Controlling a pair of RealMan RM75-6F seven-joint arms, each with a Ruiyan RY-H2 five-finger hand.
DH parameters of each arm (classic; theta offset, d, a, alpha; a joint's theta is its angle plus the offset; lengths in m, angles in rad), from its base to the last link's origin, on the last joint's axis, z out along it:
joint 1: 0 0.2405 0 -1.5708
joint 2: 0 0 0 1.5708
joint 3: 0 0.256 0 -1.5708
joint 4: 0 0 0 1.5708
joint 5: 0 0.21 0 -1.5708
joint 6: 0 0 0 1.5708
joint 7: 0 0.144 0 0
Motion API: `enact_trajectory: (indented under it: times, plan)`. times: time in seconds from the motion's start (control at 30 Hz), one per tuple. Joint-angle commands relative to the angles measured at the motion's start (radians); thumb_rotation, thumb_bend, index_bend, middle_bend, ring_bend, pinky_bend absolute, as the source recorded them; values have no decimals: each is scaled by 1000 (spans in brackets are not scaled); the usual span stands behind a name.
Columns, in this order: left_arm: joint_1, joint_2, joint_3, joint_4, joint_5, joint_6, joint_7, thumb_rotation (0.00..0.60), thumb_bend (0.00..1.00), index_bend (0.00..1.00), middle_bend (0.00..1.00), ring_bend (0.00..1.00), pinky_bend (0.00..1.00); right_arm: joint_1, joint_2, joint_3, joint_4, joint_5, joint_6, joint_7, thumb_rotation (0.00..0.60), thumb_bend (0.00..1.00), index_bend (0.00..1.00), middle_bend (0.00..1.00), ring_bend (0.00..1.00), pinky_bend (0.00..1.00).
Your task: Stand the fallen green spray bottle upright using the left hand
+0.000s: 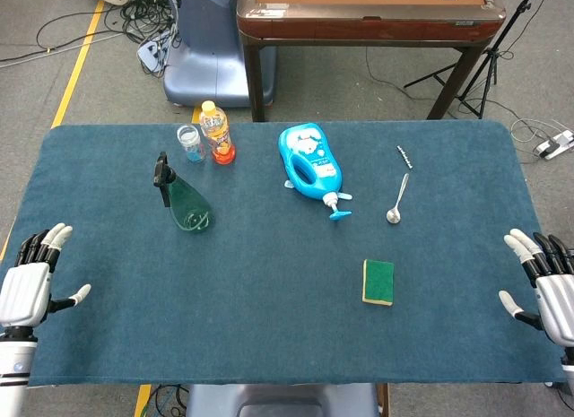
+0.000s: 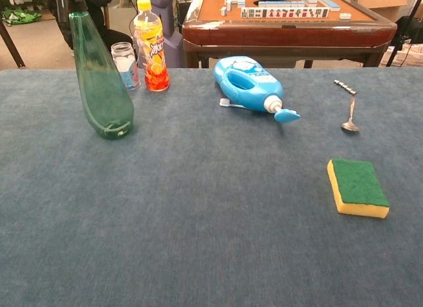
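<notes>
head view: green spray bottle (image 1: pixel 183 200) upright on the table (image 1: pixel 269 291) at 10 o'clock | my left hand (image 1: pixel 27 287) at 8 o'clock, fingers apart, holding nothing | my right hand (image 1: pixel 547 287) at 4 o'clock, likewise spread and empty || chest view: green spray bottle (image 2: pixel 100 82) upright at 10 o'clock, neither hand visible

Broad bare cloth spans the near half of the bench (image 1: pixel 269 336), broken only by the sponge (image 1: pixel 378 282) near right, while bottles crowd the far left and middle.
</notes>
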Motion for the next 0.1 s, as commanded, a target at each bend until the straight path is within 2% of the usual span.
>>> enact_trajectory:
  times: [0.03, 0.1]
  plan:
    - [31, -9, 26, -10, 47, 38, 25, 600, 215, 82, 58, 0, 0, -4, -1, -4, -4, 1, 1, -5, 600, 270, 129, 125, 0, 0]
    - [44, -13, 34, -12, 69, 57, 33, 600, 215, 88, 57, 0, 0, -7, -2, -6, -8, 3, 3, -9, 600, 270, 129, 125, 0, 0]
